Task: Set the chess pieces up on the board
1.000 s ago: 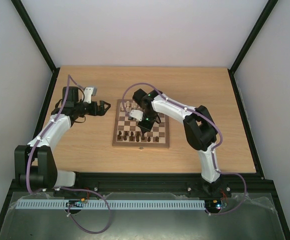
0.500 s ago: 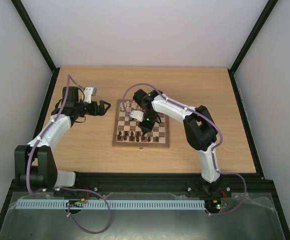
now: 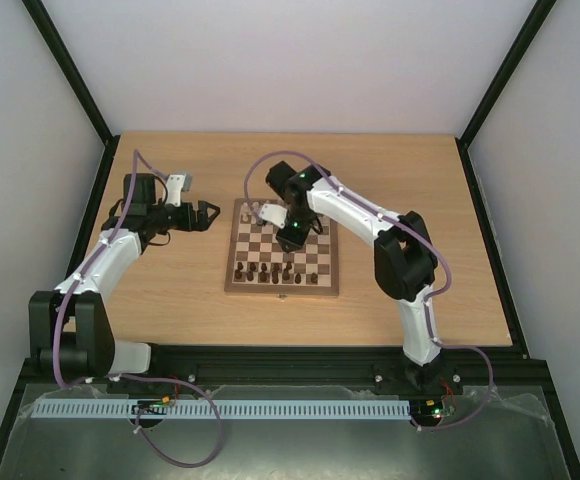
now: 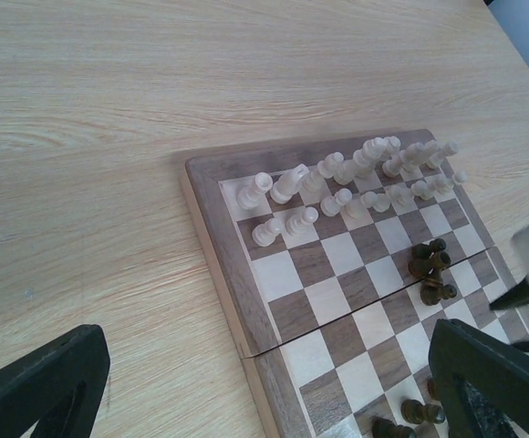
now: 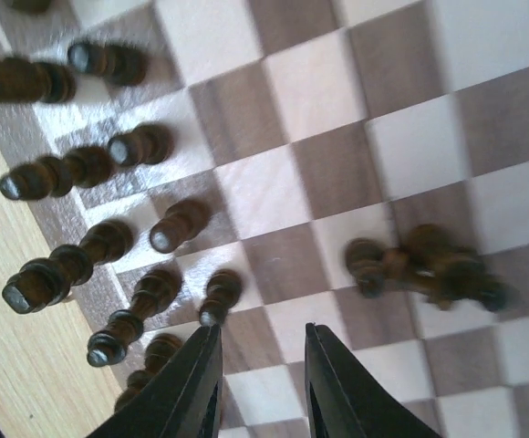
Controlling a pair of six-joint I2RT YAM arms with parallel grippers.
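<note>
Board point(image 3: 320, 262): mid-bench point(image 3: 170, 280), square to its edges. Pale chess pieces point(image 4: 347, 182): two far rows, upright. Dark chess pieces point(image 5: 91, 246): near rows, plus a small dark cluster point(image 5: 424, 265) mid-board. Right hand point(image 5: 262, 342): above the board's middle, fingers a narrow gap apart, nothing between them. Left hand point(image 3: 213, 213): over bare bench just left of the board's far corner, spread wide, holding nothing.
</note>
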